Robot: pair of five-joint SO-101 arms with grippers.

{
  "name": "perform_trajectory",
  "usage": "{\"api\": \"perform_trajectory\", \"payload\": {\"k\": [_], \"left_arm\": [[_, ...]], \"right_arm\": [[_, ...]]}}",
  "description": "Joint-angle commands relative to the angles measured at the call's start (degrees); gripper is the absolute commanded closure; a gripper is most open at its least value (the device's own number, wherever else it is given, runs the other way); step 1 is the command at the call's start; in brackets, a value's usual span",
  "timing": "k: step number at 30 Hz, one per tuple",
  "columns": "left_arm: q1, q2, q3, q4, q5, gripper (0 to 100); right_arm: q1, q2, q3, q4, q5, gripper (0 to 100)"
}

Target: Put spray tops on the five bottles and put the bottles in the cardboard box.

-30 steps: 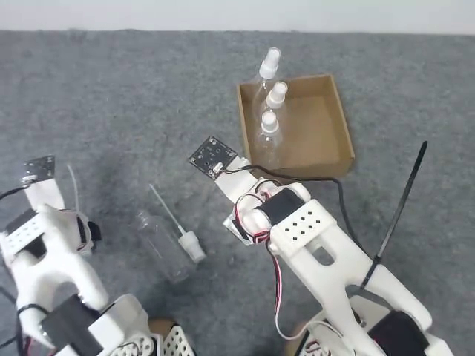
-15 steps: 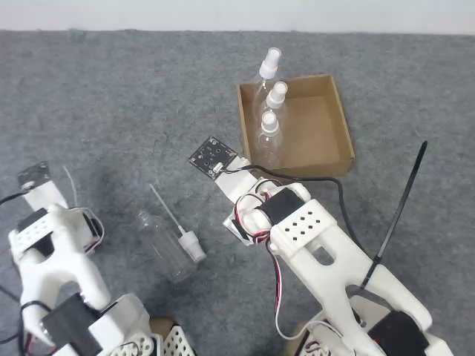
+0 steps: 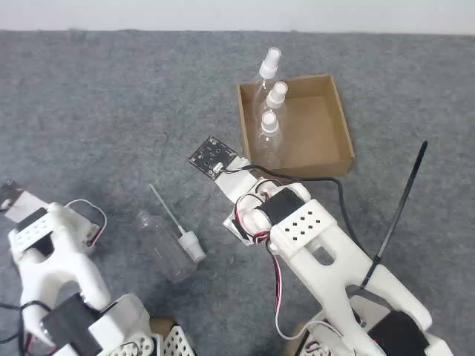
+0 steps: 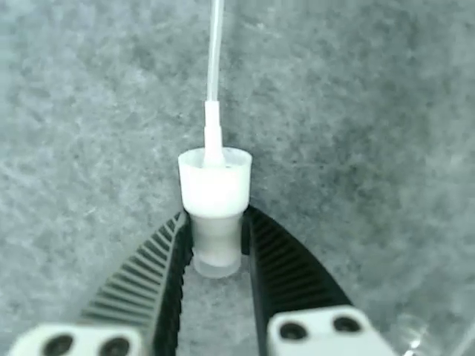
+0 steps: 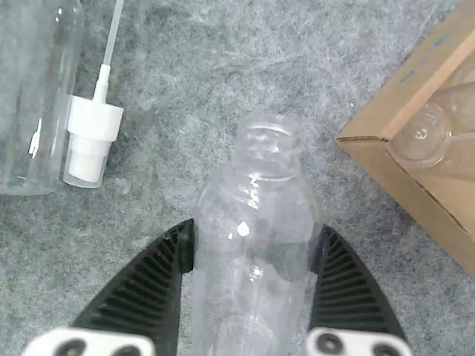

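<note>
The left tool [image 4: 215, 219] is clamped on a spray top [image 4: 215, 182], tube pointing outward. The right tool [image 5: 254, 230] grips an open bottle [image 5: 256, 193] with its neck free, apparently for capping. Three capped bottles [image 3: 269, 127] sit in the box [image 3: 343, 119].

Grey mottled worktop [image 3: 111, 96] everywhere. Brown box [image 3: 338, 141], clear bottles [image 3: 269, 144] with white tops [image 3: 277, 93]. Left fingers [image 4: 286, 259]: black, ribbed, and a white spray top [image 4: 214, 189] with its whitish tube [image 4: 216, 44]. Right fingers [image 5: 145, 289]: black and ribbed too, with a clear bottle [image 5: 256, 222]. Arms [image 3: 349, 282] white, motors [image 3: 286, 202] black, wires [image 3: 239, 211] red and white.
</note>
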Motion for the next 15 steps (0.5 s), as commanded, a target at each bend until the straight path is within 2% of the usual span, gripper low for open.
{"api": "perform_trajectory", "payload": {"k": [1,7,13,15], "left_arm": [[3.3,-0.4,-2.4,-0.7,10.5,99],[9.9,-0.8,-2.9,-0.7,39.3,99],[16.8,-0.6,-2.9,-1.2,56.9,99],[18.4,-0.4,-2.9,-1.2,60.0,99]], "right_arm": [[0.7,-2.9,-0.8,-0.7,0.9,87.3],[0.7,-2.9,-0.8,-0.7,1.0,87.3],[0.7,-2.9,-0.8,-0.7,1.0,87.3],[0.7,-2.9,-0.8,-0.7,1.0,87.3]]}}
